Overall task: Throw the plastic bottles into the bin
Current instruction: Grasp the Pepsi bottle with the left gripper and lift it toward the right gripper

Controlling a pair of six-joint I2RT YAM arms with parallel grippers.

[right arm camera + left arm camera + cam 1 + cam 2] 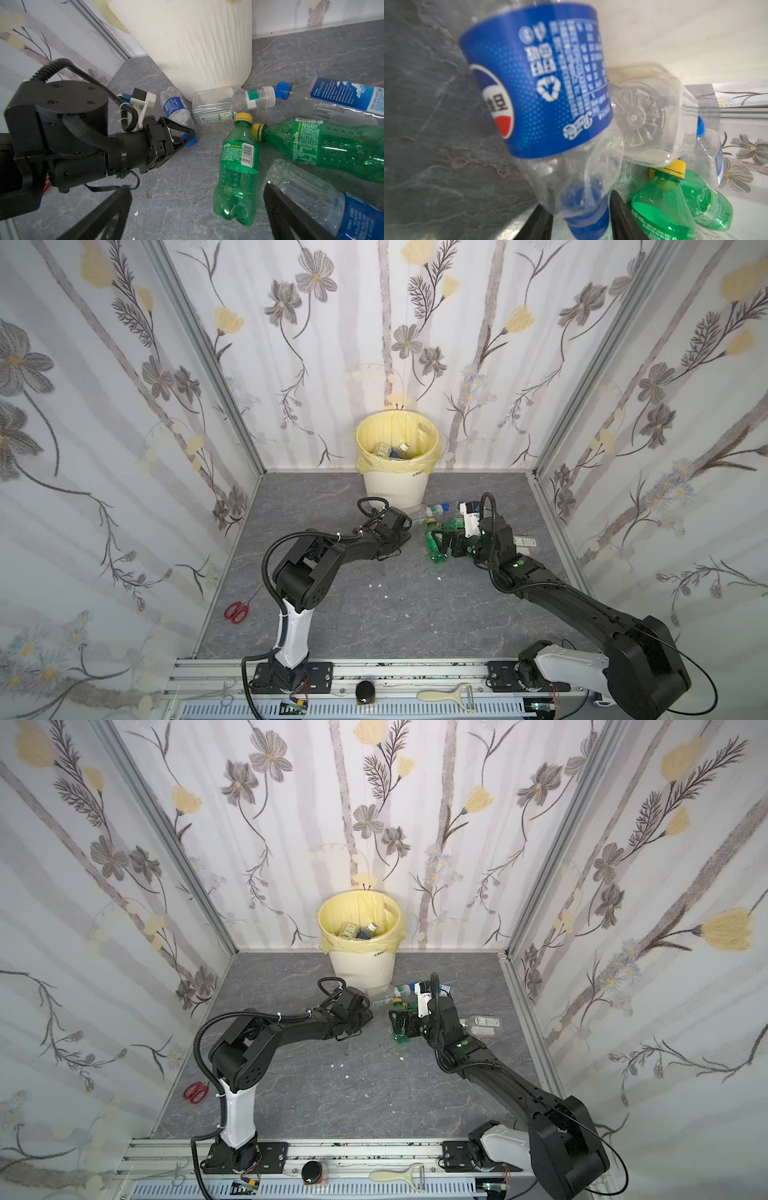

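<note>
The cream bin with its yellow bag stands at the back wall, a few bottles inside. Several plastic bottles lie on the floor in front of it. My left gripper is shut on the blue cap of a clear blue-label bottle, which lies against the bin's foot. My right gripper stands wide open over the floor, with the base of a green bottle between its fingers, near one of them. A second green bottle and three clear ones lie around.
Another clear bottle lies behind my right wrist near the right wall. Red scissors lie by the left wall. A peeler and a black knob rest on the front rail. Flowered walls close in three sides.
</note>
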